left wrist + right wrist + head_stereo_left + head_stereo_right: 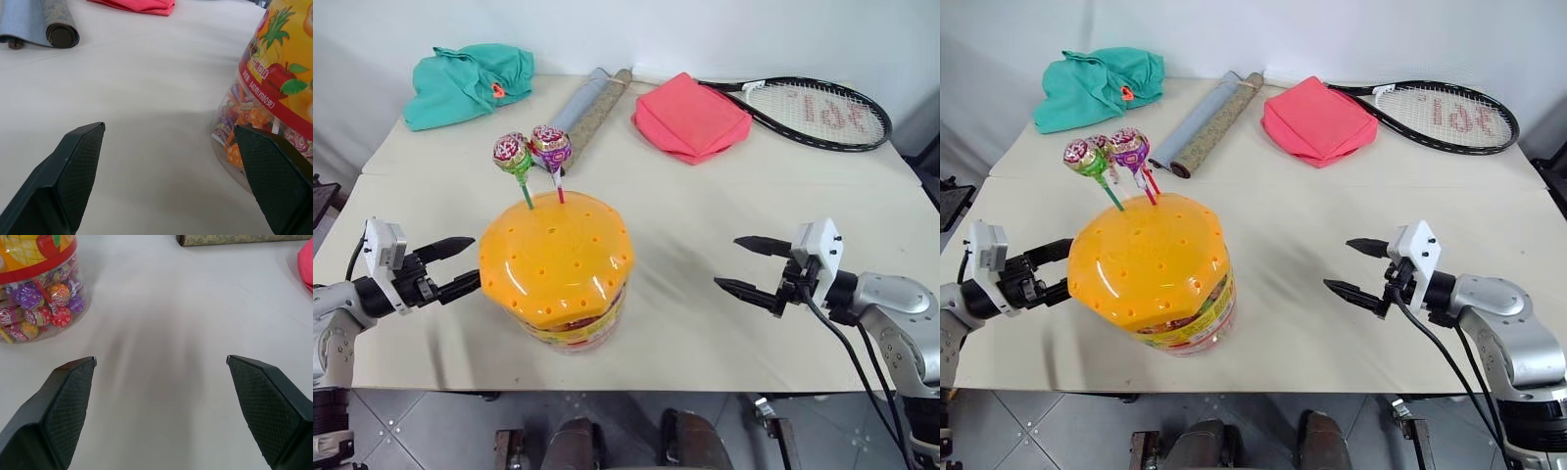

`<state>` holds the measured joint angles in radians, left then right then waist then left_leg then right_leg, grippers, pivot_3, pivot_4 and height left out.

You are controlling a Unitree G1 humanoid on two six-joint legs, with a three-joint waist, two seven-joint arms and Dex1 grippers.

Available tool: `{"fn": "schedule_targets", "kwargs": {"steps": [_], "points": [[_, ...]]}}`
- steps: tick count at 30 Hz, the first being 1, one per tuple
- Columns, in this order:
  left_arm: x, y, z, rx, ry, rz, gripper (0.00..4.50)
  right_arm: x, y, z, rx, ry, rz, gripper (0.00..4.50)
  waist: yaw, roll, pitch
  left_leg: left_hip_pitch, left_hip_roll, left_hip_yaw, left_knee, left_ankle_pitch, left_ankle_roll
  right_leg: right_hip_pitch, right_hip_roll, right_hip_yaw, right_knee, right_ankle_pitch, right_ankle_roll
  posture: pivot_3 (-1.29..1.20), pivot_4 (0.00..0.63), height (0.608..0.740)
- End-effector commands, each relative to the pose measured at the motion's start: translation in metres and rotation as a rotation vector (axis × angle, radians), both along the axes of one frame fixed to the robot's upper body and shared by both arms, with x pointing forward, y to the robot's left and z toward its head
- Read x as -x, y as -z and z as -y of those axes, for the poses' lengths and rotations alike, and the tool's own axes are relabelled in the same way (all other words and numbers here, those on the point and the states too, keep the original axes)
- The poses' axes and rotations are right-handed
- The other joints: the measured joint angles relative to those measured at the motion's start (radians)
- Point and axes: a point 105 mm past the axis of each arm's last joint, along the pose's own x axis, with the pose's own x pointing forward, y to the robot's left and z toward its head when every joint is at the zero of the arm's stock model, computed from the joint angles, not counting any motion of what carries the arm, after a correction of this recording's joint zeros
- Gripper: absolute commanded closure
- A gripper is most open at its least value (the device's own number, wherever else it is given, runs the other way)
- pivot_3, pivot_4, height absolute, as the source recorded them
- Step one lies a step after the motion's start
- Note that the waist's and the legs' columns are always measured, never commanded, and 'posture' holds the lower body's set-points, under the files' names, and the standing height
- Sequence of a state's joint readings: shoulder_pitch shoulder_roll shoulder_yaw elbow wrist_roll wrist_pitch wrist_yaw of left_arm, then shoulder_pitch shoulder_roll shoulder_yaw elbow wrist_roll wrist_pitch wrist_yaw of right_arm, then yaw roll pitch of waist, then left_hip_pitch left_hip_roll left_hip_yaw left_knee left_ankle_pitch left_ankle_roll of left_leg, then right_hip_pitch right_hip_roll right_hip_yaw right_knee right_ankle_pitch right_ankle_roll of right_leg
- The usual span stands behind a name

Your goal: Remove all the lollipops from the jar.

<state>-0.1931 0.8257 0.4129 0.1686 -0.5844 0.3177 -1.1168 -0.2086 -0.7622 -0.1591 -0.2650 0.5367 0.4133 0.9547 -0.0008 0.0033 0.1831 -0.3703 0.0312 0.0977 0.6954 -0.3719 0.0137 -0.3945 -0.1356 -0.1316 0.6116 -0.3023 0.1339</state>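
left eye view puts the jar [557, 277] near the front edge of the pale surface [705, 245], a little toward the robot's left. its domed orange lid [556, 257] is dotted with small holes, and two lollipops [530, 152] stand in holes at the lid's far side, one on a green stick and one on a pink stick, their shiny wrapped heads close together. the right eye view seems to show a third head tucked behind those two, but i cannot tell for sure. through the clear wall below the yellow-red label, many more wrapped candies lie inside the jar.

the left gripper [453, 266] hangs just beside the jar on the robot's left, fingers spread wide and pinching nothing; in the left wrist view one finger sits very near the jar's wall, and whether it touches i cannot tell. the right gripper [749, 263] hovers well apart from the jar on the other side, its fingers also spread and empty.

along the far side lie a teal cloth [465, 82], a rolled mat [588, 108], a folded pink cloth [691, 117] and a tennis racket [813, 113].
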Motion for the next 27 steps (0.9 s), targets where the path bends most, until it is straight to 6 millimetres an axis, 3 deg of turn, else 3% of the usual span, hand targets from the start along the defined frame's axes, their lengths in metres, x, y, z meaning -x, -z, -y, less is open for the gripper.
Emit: {"fn": "schedule_targets", "kwargs": {"steps": [1,11,17,21,27], "points": [[0.004,-0.016,0.000,-0.004,0.026,0.063,0.03,0.001,-0.012,0.004,0.009,0.000,0.053,0.00,0.001,0.000,0.000,0.000,0.000,0.000,0.000,0.000,0.000,0.000,0.000,0.000,0.000,0.000,0.000,0.00,0.150,0.740],[0.006,-0.048,-0.001,-0.017,0.003,0.091,0.03,0.002,-0.029,0.011,0.008,-0.032,0.066,0.00,0.000,0.000,0.000,0.000,0.000,-0.001,0.002,0.000,0.000,0.000,0.000,0.000,0.001,0.000,0.000,0.00,0.150,0.740],[0.016,-0.082,-0.001,-0.044,0.050,0.165,0.03,0.011,-0.057,0.012,-0.039,-0.131,0.072,0.00,0.001,0.000,0.000,-0.001,0.000,-0.001,0.002,0.000,0.000,0.000,0.000,0.000,0.001,0.000,0.000,0.00,0.150,0.740],[0.024,-0.121,0.016,-0.087,0.149,0.267,0.03,0.023,-0.091,0.005,-0.091,-0.231,0.090,0.00,0.003,0.000,0.000,-0.001,0.000,-0.001,0.003,0.000,0.000,0.000,0.000,0.000,0.001,0.000,0.000,0.00,0.150,0.740],[0.020,-0.138,0.051,-0.070,0.330,0.325,0.03,0.018,-0.103,0.001,-0.105,-0.234,0.126,0.00,0.004,0.000,0.000,-0.001,0.000,-0.001,0.003,0.000,0.000,0.000,0.000,0.000,0.002,0.000,0.000,0.00,0.150,0.740]]}}
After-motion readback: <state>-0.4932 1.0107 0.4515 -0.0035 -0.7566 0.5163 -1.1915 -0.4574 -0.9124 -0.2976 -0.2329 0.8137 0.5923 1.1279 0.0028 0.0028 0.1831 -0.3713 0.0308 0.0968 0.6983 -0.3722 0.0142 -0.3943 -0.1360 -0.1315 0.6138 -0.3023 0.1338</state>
